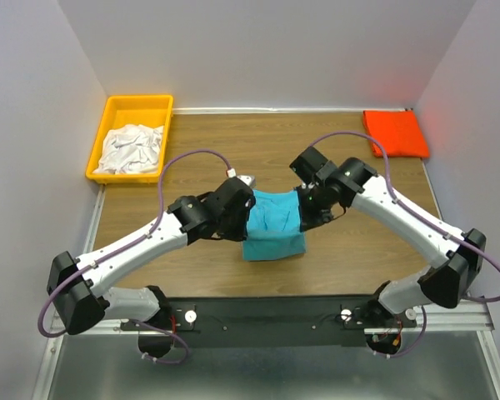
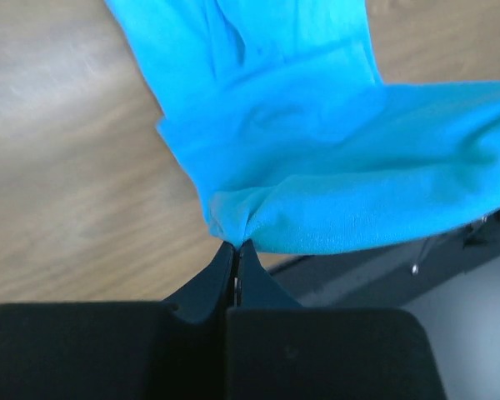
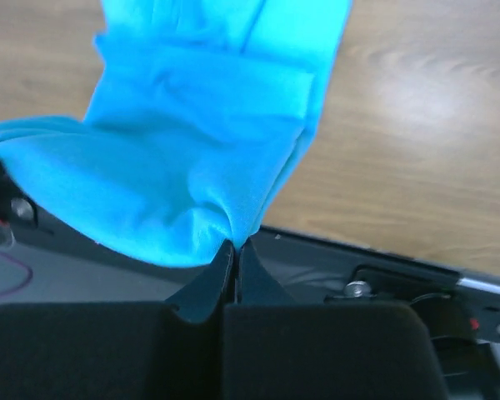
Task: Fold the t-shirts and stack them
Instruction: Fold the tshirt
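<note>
Left jaws pinched tight on turquoise t-shirt (image 1: 273, 233); right jaws likewise.

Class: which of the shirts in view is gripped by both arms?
The turquoise-blue t-shirt, pinched by the left gripper and right gripper; the orange-red t-shirt lies folded far right, the white t-shirts crumpled in the yellow bin.

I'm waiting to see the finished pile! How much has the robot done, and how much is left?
One looks done: the orange-red shirt lies folded in the far right corner. In hand: the left gripper and right gripper both pinch the turquoise shirt, partly folded. Left: the white shirts crumpled in the yellow bin, then the stacking.
</note>
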